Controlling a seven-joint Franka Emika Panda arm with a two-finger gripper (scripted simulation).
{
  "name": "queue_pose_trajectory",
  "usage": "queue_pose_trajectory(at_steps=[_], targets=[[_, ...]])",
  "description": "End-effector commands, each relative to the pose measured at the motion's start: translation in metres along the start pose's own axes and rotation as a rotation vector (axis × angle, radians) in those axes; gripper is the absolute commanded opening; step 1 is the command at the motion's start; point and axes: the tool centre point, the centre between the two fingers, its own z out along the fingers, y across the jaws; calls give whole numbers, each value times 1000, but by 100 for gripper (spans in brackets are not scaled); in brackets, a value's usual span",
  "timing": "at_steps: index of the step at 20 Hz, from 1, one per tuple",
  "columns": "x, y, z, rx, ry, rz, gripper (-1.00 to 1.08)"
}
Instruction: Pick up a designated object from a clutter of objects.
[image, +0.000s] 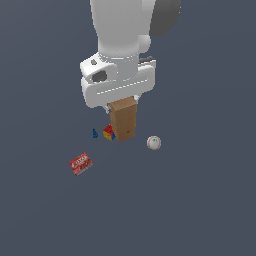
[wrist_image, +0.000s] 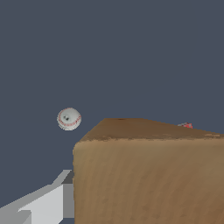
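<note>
Tall tan-brown cardboard-like box (image: 123, 120) found upright directly beneath the white pincer (image: 120, 104), its top tucked under the pincer body. Fingertips visible at both sides of the box's top in the exterior view; in the wrist view, one pale grey finger (wrist_image: 41, 203) seen close against the box's side (wrist_image: 148, 179). Whether the pincer is clamped on the box or merely straddling it — cannot be told from these pictures. Likewise unclear whether the box base rests on the dark grey counter (image: 210, 200) or has cleared it.

Other items noted: small red-yellow-blue cube (image: 108, 133) just beside the box's lower edge on the exterior view's left, tiny blue piece (image: 94, 133) near the cube, white red-stitched ball (image: 154, 143) apart on the exterior view's right, flat red printed box (image: 80, 163) well apart.

Judgement — approach and alignment done; a confirmed grip and a clear lift remaining to be shown.
</note>
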Motion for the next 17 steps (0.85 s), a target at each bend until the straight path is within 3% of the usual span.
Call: queue_pose_trajectory(at_steps=[1,9,17], targets=[[-13,4,-27,-4,8,0,-100],[-42,14,-79,-4,8,0,-100],[-51,18,-95,-5,7,0,-100]])
